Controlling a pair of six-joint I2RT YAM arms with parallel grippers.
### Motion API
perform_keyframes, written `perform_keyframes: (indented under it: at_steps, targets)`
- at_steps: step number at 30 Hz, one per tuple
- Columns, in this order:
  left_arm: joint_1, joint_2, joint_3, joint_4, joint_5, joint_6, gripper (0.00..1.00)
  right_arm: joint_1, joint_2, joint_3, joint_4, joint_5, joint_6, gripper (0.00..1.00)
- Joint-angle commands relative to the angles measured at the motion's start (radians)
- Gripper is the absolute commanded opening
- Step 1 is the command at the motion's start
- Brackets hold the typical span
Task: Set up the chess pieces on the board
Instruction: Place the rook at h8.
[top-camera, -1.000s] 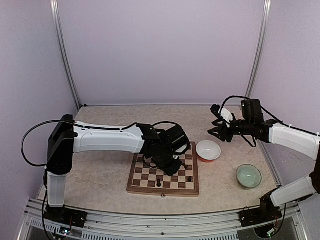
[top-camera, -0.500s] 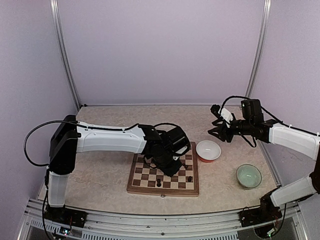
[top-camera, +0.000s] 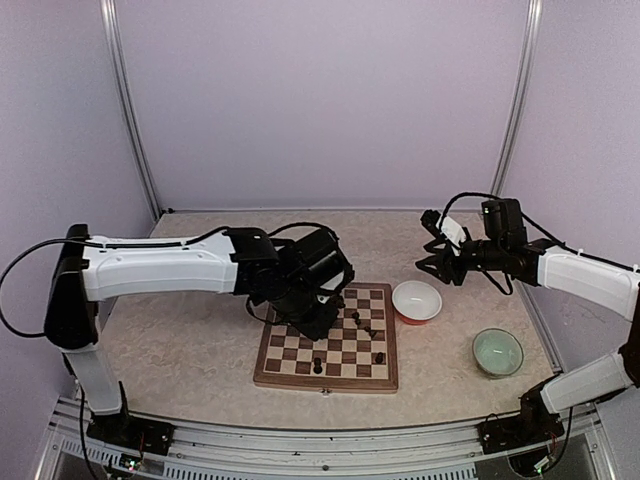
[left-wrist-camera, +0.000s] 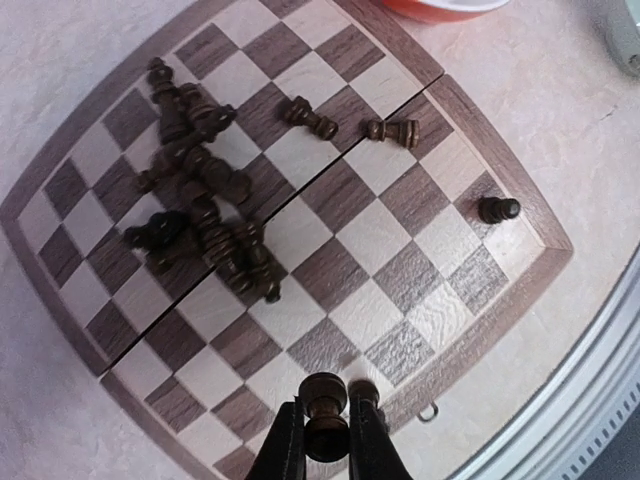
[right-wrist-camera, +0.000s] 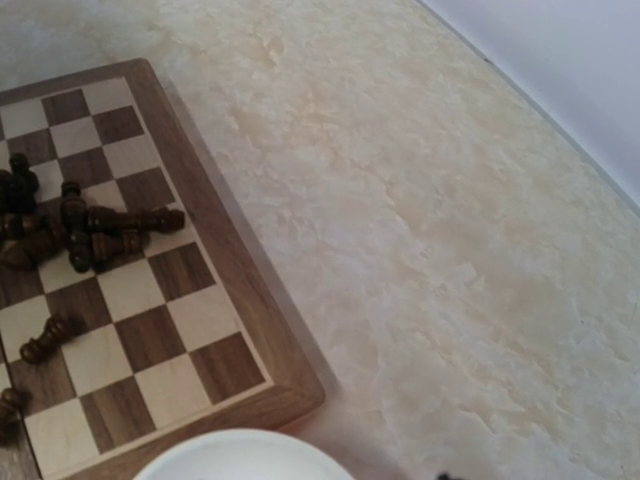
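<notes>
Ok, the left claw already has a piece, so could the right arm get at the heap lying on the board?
Probably yes, once the left claw moves away. The heap lies on the board, toward the middle of its back edge, with the left claw above it. Only the white bowl sits between it and the right claw, which could likely pass above.

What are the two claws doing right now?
Left gripper: closed on a chess piece.
Right gripper: looks open, holding nothing.
</notes>
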Motion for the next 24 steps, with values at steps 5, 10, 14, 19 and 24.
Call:
perform_keyframes:
  at_steps: [5, 10, 14, 19, 24]
  targets:
    - [0.007, -0.305, -0.293, -0.011, -0.020, -0.173, 0.10, -0.001, 0.030, -0.004, -0.013, 0.002, -0.013, 0.49]
    - [0.006, -0.394, -0.443, 0.049, 0.011, -0.237, 0.09, -0.002, 0.045, -0.007, -0.018, -0.029, -0.008, 0.50]
    - [0.014, -0.417, -0.481, 0.068, 0.007, -0.246, 0.10, -0.002, 0.068, 0.003, -0.029, -0.049, -0.006, 0.50]
    - [0.035, -0.389, -0.494, 0.108, 0.027, -0.214, 0.10, -0.002, 0.078, 0.004, -0.032, -0.055, -0.006, 0.50]
    - [0.067, -0.355, -0.491, 0.128, 0.064, -0.186, 0.10, -0.001, 0.074, 0.003, -0.032, -0.051, -0.009, 0.50]
